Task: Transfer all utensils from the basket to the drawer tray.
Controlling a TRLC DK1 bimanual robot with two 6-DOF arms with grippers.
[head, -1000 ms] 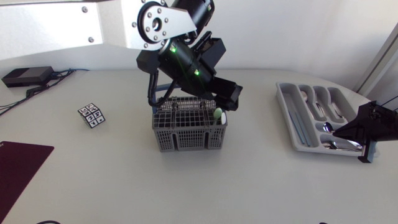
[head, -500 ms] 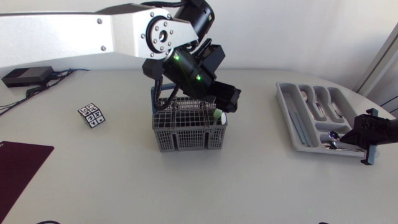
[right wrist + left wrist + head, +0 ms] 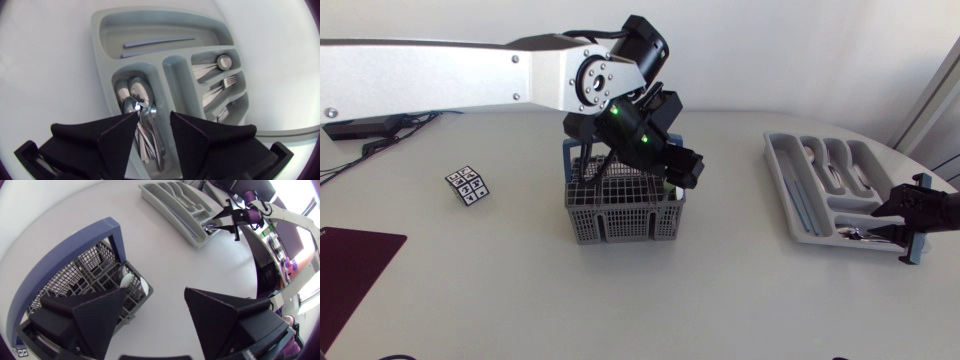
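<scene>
1. Two sets of jaws are shown, neither w/ a grip on anything. The left jaws are spread wide w/ nothing btw. them: one finger (image 3: 95,315) is placed over a corner of the basket (image 3: 75,280), the other over bare surface (image 3: 165,255) just beside it.
2. The right jaws are parted only a little. Spoons (image 3: 140,100) are seen through the gap, lying in the tray (image 3: 100,60) beneath, and no contact w/ either finger can be made out.
3. Basket: grey mesh w/ a blue handle (image 3: 116,242), set upright near the middle of the surface. A pale utensil end (image 3: 126,279) is seen standing in the corner compt. nearest the left jaws. Other contents cannot be told through the mesh.
4. Tray: grey, set at the right side of the surface, well apart from the basket. Two thin blue-grey sticks (image 3: 150,42) are laid in its long compt. Forks (image 3: 227,80) and more cutlery are laid in the narrower compts. next to the spoons.
5. Arms: the left arm (image 3: 450,70) is stretched from the head view's left edge to above the basket. The right jaws are brought in from the right edge, low at the tray's near end.
6. Elsewhere: a small marker cube (image 3: 468,185) is set left of the basket, and a dark red mat (image 3: 350,270) is laid at the near left corner.
</scene>
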